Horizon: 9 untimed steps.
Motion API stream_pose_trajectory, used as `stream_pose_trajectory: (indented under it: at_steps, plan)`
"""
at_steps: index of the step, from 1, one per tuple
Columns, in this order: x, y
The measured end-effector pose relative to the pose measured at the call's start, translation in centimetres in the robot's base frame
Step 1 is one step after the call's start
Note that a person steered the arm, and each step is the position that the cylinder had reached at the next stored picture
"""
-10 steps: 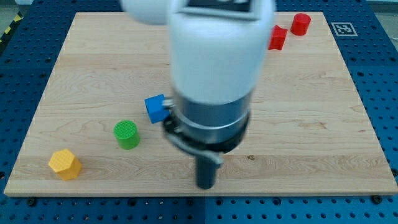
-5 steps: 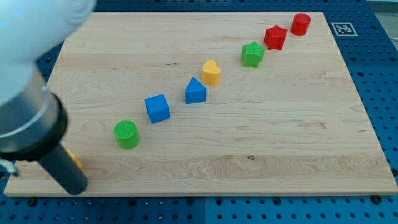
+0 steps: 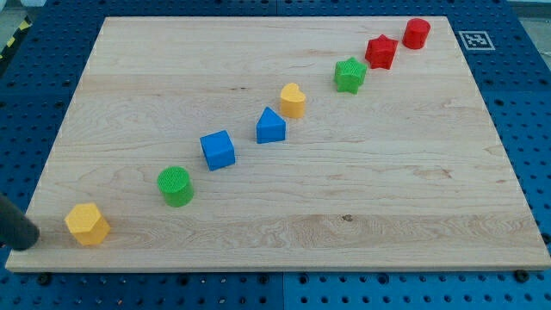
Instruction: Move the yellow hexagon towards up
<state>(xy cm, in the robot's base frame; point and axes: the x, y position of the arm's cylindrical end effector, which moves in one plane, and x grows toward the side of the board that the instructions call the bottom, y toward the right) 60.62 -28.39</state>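
Only one camera view here, so this was quick. The small yellow plastic hexagon block (image 3: 87, 224) sat in the lower left of the frame, near the corner of the pale wooden counter (image 3: 413, 189). My tip (image 3: 31, 235) was at the far left edge, just beside the hexagon on its left and a touch lower, not touching as far as I could tell. My guess is it was parked there to get underneath the block, since pushing it up the frame means coming at it from below.

No fingers on this rig, just the rod, so nothing to report as apart or together.

The hexagon lay flat, one corner pointing left toward the tip. It's squat, with no real long axis.

The other blocks ran diagonally to the upper right, starting with the green cylinder (image 3: 176, 186), well clear of an upward path.
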Motion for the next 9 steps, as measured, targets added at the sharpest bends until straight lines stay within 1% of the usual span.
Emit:
stream_pose_trajectory:
  at_steps: [1, 2, 3, 4, 5, 6, 7, 8, 9]
  plan:
    - [-0.1, 0.1]
    - [-0.1, 2.8]
    - [-0.1, 7.2]
    - [-0.6, 10.3]
    - [-2.6, 10.5]
    - [-3.6, 9.6]
    - [-3.7, 7.3]
    - [-5.6, 1.9]
    - [-6.8, 1.2]
